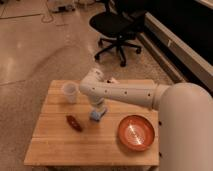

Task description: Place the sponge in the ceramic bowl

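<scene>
Our gripper [98, 111] hangs low over the desk [55, 145], right on the blue sponge [95, 116]. Whether the jaws pinch it, we cannot tell. The bowl [136, 132] sits apart, so a loose hold could drop the sponge short of its rim.

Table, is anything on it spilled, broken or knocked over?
Nothing stands out. The cup stands upright, the ceramic bowl sits right way up, and a small dark thing lies flat. The gripper is down at the sponge, near the middle of the table.
</scene>
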You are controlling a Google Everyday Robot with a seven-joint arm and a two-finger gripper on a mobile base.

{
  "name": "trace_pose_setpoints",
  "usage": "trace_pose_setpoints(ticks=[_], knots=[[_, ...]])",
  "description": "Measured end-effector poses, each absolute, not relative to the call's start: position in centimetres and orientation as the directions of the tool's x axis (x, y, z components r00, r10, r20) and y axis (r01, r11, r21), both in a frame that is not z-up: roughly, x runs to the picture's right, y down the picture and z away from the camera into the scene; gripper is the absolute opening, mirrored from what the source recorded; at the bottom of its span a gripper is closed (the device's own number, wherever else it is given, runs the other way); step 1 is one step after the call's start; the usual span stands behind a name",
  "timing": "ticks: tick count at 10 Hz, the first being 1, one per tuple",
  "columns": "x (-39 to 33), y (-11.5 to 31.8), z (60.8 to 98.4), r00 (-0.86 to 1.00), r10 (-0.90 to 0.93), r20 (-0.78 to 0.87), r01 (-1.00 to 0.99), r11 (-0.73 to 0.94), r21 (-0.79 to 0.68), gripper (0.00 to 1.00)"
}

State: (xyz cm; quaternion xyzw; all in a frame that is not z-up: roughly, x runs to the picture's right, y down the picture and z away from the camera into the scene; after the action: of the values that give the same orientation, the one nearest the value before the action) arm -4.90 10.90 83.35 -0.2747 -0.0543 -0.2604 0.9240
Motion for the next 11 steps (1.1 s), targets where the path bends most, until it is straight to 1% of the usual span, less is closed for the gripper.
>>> trace_pose_setpoints(ticks=[2,5,7,9,11], knots=[[-4.0,10.7,85.1,0.86,-0.444,0.252,0.51,0.711,-0.485,0.38],[-2.2,10.7,85.1,0.856,-0.448,0.259,0.516,0.706,-0.485,0.38],[-3.7,10.9,85.5,0.854,-0.448,0.263,0.519,0.709,-0.477,0.38],[-4.5,10.3,84.9,0.856,-0.448,0.258,0.516,0.711,-0.478,0.38],[-2.3,9.5,84.3,0.853,-0.448,0.267,0.521,0.707,-0.479,0.38]])
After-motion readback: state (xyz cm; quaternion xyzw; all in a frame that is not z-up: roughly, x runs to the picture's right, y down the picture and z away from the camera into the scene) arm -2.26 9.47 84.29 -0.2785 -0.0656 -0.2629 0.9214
